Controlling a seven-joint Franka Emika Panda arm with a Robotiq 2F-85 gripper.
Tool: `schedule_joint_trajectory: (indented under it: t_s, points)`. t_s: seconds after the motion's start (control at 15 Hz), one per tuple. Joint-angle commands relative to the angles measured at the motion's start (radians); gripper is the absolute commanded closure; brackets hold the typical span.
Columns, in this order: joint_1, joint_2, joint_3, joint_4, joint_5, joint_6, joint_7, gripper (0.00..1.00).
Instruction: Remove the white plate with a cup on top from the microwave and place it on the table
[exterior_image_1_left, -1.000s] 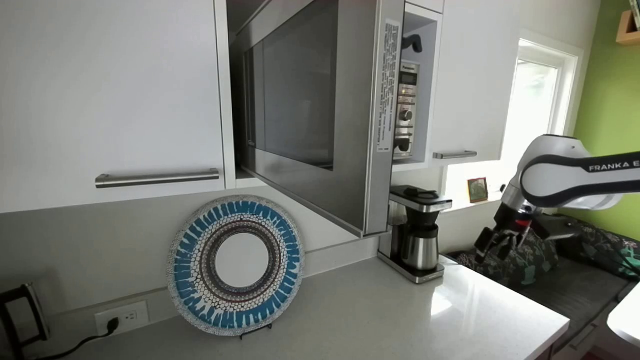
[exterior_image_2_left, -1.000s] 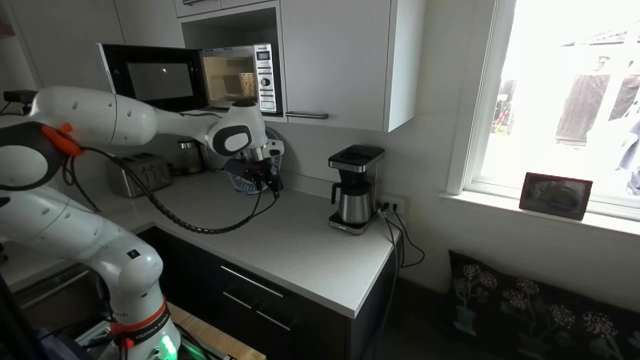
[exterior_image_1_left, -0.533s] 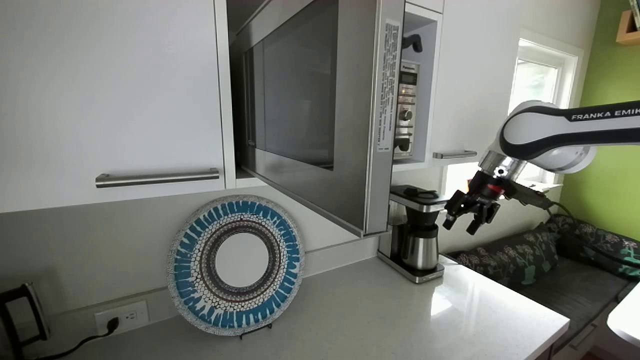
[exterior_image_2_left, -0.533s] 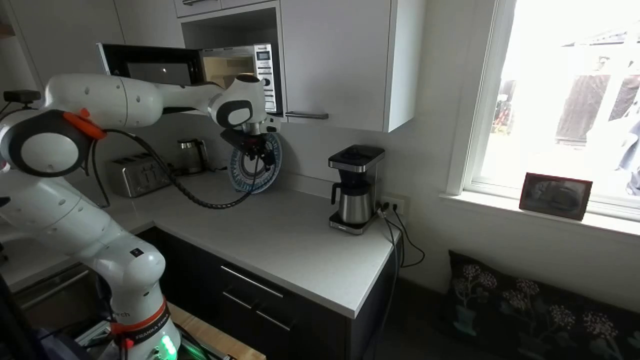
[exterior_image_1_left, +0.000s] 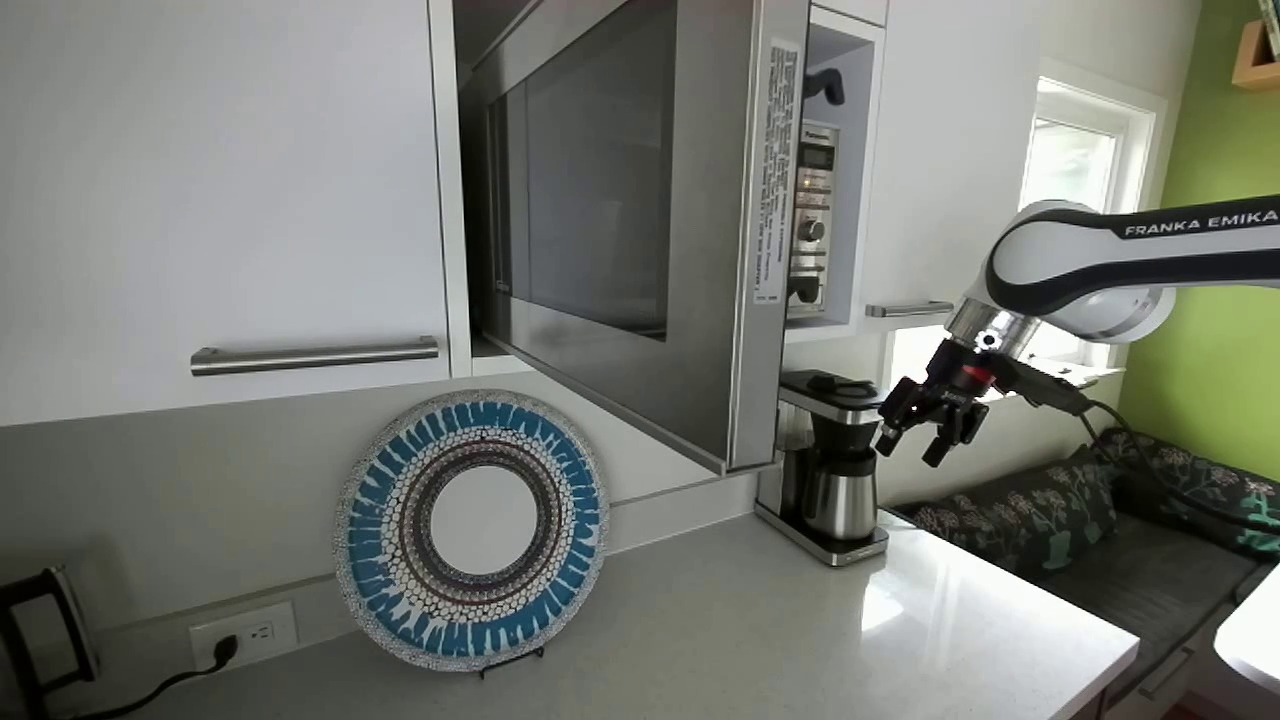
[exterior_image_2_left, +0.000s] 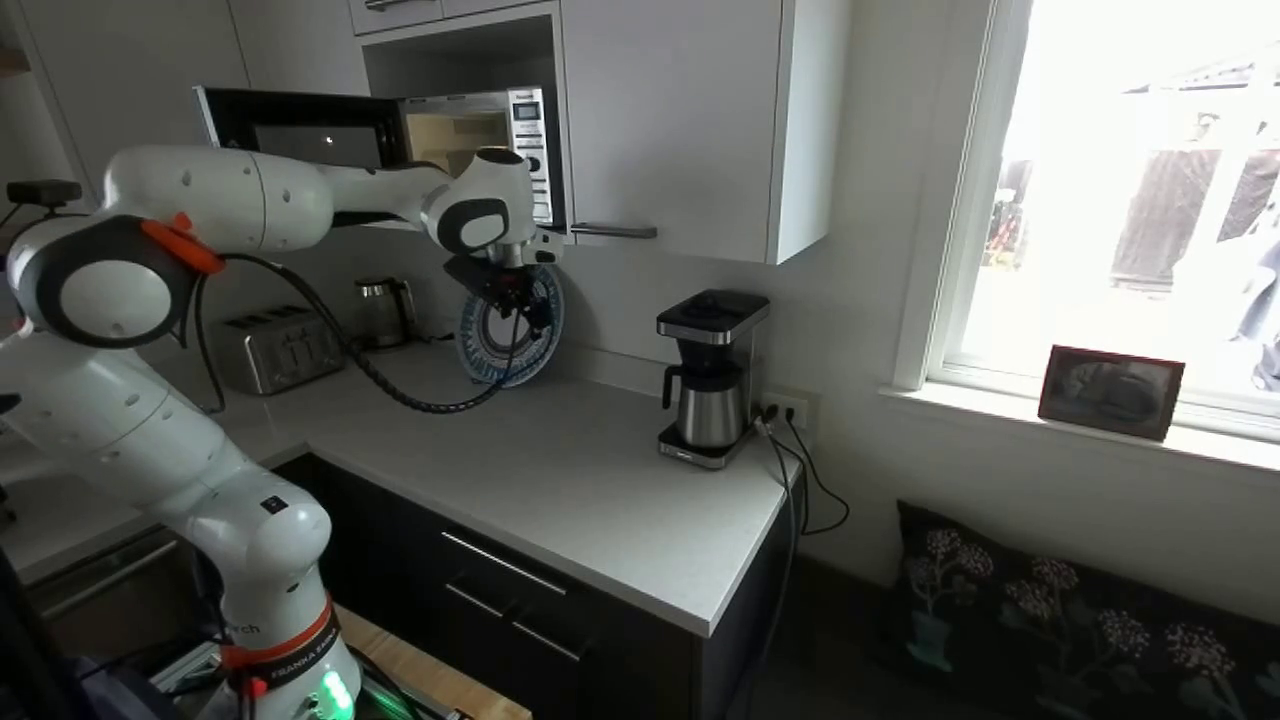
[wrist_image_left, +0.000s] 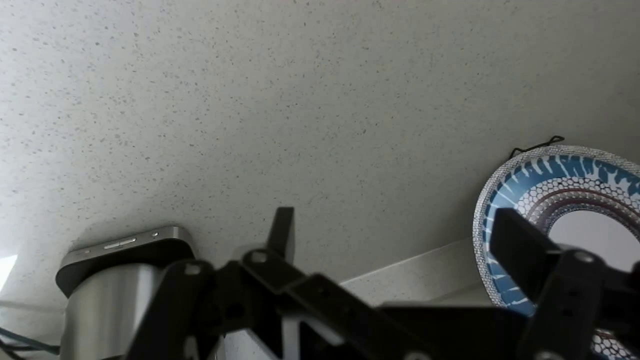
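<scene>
The microwave (exterior_image_1_left: 600, 220) stands in a cabinet niche with its door swung open. Its control panel (exterior_image_2_left: 532, 130) and part of its lit inside show in an exterior view. The cup and the white plate do not show now; my arm's wrist covers much of the microwave opening. My gripper (exterior_image_1_left: 910, 450) is empty, pointing down above the table (exterior_image_1_left: 700, 620), below microwave height. It also shows in the other camera's exterior view (exterior_image_2_left: 535, 322), in front of the patterned plate. In the wrist view the gripper (wrist_image_left: 395, 212) has its fingers wide apart with only countertop and wall between them.
A large blue-rimmed patterned plate (exterior_image_1_left: 480, 520) leans on a stand against the wall. A steel-and-black coffee maker (exterior_image_2_left: 710, 410) stands near the counter's end, close to my gripper. A toaster (exterior_image_2_left: 280, 350) and kettle (exterior_image_2_left: 380, 312) stand further along. A cabinet handle (exterior_image_2_left: 613, 231) sticks out beside the microwave.
My gripper has risen and moved toward the coffee maker and microwave side in an exterior view, then slowed. The cup, visible in the microwave a second ago, is now hidden behind my arm.
</scene>
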Motion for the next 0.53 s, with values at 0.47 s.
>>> schedule_joint_trajectory:
  t_s: [0.47]
  points:
    - [0.013, -0.052, 0.013, -0.015, 0.073, -0.046, -0.007, 0.00]
